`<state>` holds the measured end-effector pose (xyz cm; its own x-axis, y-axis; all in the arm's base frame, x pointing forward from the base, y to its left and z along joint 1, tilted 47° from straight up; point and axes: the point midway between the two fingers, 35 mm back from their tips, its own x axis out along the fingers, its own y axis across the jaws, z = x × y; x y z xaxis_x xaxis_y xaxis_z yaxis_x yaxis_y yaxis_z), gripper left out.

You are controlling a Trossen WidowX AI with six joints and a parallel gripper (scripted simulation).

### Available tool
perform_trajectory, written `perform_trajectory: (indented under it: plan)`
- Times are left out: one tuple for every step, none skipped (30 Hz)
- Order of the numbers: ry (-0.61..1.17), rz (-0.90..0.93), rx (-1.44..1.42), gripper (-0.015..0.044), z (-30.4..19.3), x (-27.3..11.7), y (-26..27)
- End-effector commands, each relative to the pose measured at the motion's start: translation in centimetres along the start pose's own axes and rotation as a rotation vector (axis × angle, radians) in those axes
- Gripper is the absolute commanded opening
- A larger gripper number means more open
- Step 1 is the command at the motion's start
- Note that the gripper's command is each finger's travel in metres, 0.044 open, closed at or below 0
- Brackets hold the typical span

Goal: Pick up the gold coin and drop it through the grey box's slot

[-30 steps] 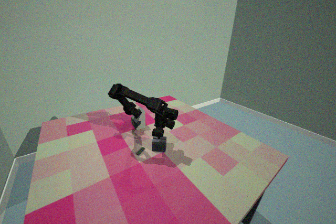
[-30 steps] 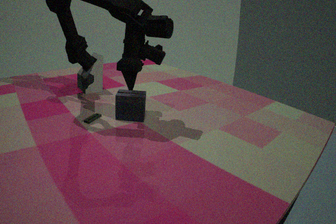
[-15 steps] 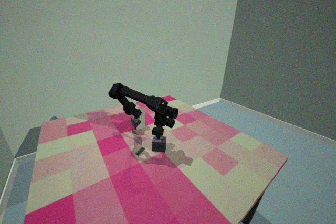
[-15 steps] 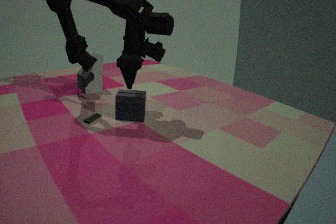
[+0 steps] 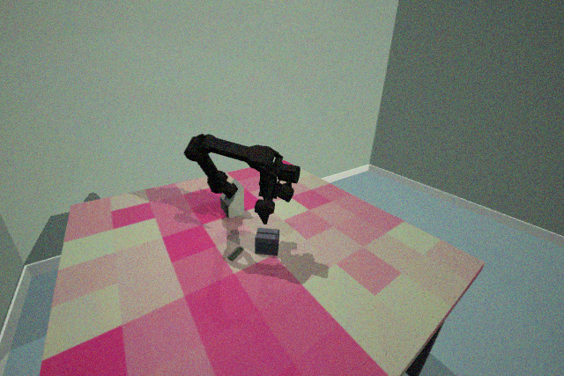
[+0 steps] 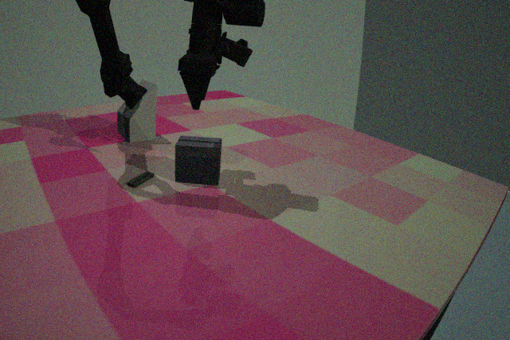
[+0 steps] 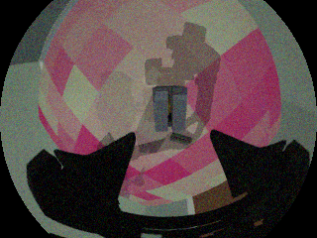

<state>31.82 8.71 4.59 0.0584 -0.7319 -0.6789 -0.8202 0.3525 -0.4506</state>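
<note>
walls [image 5: 181, 44]: pale green, right one darker | floor [image 5: 515, 281]: blue-grey | table [image 5: 150, 298]: pink-cream checks | light: seemingly dim

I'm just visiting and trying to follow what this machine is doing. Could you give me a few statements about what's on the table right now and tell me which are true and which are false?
1. The gripper hangs in the air above the grey box. True.
2. A gold coin is pinched between the fingers. False: the gripper is open and holds nothing, and no coin shows in any view.
3. The small dark holder lies on the table beside the box with no coin standing in it. True.
4. The grey box lies tipped on its side. False: it stands upright, its slotted lid facing up.
5. The gripper is touching the box's lid. False: there is a plain gap between them.
</note>
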Motion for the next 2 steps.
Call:
perform_trajectory:
  plan:
    - [-0.001,0.004,0.006,0.044,-0.04,-0.21,-0.01]
    - [-0.001,0.004,0.006,0.044,-0.04,-0.21,-0.01]
